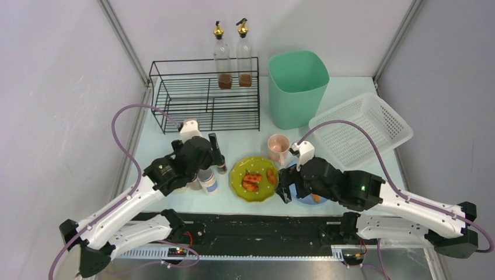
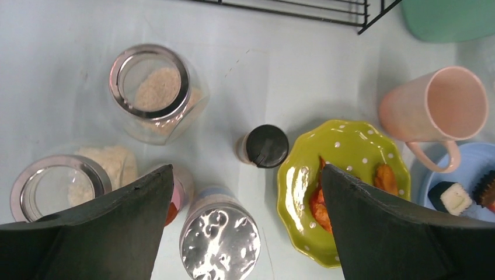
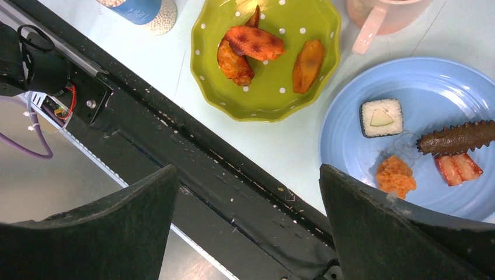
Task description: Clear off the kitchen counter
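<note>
Smooth, matt mint kitchen counter at centre frame; glossy glazed green plate; black metal wire rack upper left; white perforated plastic basket at right; clear, metal-rimmed glass jar.

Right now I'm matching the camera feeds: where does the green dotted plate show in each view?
Top external: green dotted plate, front centre.
Left wrist: lower right of centre.
Right wrist: top centre.
Shared landmark: pink mug, beside the plate in all three.
</note>
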Controlling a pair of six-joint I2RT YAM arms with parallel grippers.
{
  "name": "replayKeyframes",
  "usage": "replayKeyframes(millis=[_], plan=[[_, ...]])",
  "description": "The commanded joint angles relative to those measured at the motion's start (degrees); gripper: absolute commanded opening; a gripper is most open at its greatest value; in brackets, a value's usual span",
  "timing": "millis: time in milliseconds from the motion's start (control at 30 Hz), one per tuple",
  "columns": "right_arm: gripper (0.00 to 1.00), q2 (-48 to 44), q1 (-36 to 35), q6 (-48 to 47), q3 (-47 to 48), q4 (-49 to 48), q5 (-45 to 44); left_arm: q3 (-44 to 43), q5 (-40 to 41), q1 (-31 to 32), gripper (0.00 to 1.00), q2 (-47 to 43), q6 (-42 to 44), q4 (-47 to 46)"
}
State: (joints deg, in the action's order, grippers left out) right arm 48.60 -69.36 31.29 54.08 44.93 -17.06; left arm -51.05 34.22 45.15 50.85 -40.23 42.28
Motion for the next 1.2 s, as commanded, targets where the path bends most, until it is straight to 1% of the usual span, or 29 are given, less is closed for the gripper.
replayKeyframes(millis=[0,333,467,567,700,800,1033,1167], plan=[[0.94,0.37,-0.06,0.37,2.10,-1.32,-0.83,1.12,0.57,0.37,1.00,-0.11,-5.70,2.86],[0.95,0.81,0.10,-0.35,0.64,-4.34,-2.14,4.57,-2.96,0.35,1.00,-0.69,-5.45,4.47],[0.95,1.60,0.40,-1.42,0.58,-6.07,-2.08,5.68,-5.32,0.36,0.97,-1.18,-6.62,5.55],[0.96,1.99,0.88,-1.93,0.55,-6.27,-1.96,6.18,-6.40,0.35,0.92,-1.55,-7.35,6.59],[0.96,1.74,1.30,-2.05,0.07,-5.48,-2.25,4.60,-6.43,0.39,0.85,-2.09,-7.24,8.99],[0.96,0.64,1.62,-2.05,-0.54,-5.31,-2.26,3.98,-6.55,0.65,0.80,-1.29,-6.76,10.50],[0.96,-0.08,2.48,-2.10,-1.41,-6.02,-1.41,3.70,-6.15,0.88,0.72,1.84,-5.42,10.65],[0.96,0.76,2.64,-2.39,-1.44,-6.84,-0.69,1.24,-5.77,0.86,0.61,2.53,-3.77,10.91]])
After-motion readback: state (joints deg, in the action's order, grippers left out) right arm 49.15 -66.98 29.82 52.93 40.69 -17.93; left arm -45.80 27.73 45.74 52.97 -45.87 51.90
